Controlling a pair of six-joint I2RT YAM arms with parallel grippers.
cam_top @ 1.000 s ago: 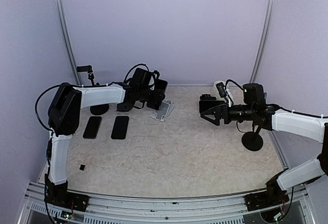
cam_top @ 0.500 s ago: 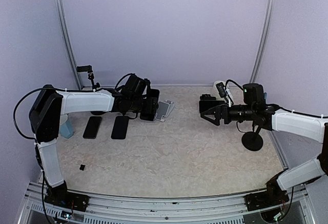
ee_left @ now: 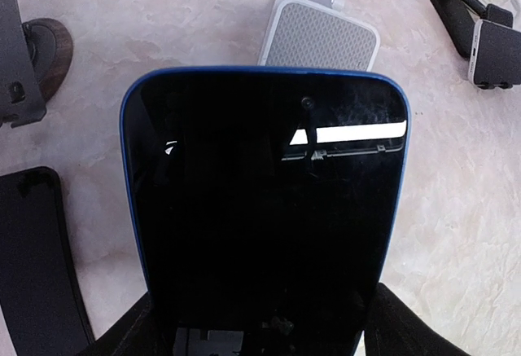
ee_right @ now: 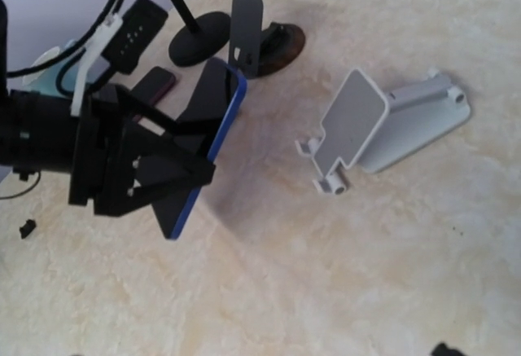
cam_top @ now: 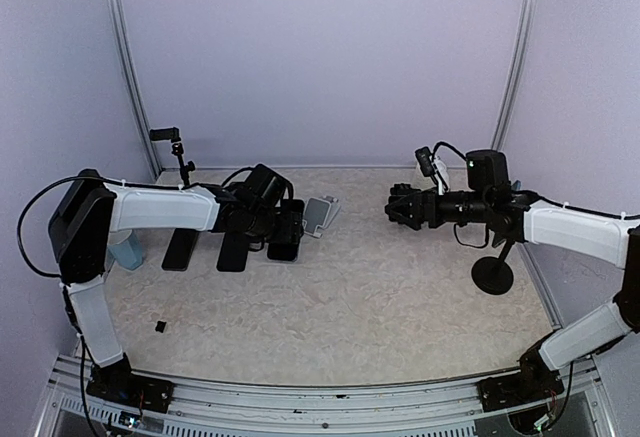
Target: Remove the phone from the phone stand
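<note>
A dark phone (ee_left: 264,193) with a blue rim fills the left wrist view, and my left gripper (ee_left: 264,331) is shut on its lower end, one finger on each side. In the top view the phone (cam_top: 286,234) hangs just left of the grey phone stand (cam_top: 320,214), apart from it. The phone stand (ee_left: 321,42) holds nothing. The right wrist view shows the phone (ee_right: 210,99) tilted above the table in the left gripper (ee_right: 138,169), and the stand (ee_right: 358,124) to its right. My right gripper (cam_top: 398,207) hovers to the right of the stand, open and holding nothing.
Two black phones (cam_top: 180,249) (cam_top: 232,250) lie flat just left of the held one. A black round-based stand (cam_top: 492,275) is under the right arm, and a small clamp stand (cam_top: 178,152) is at the back left. A tiny black piece (cam_top: 160,326) lies near the front left.
My left gripper has carried the phone off the stand, leftward and toward the near edge, lower over the table. The right gripper has turned at the wrist and shifted slightly.
</note>
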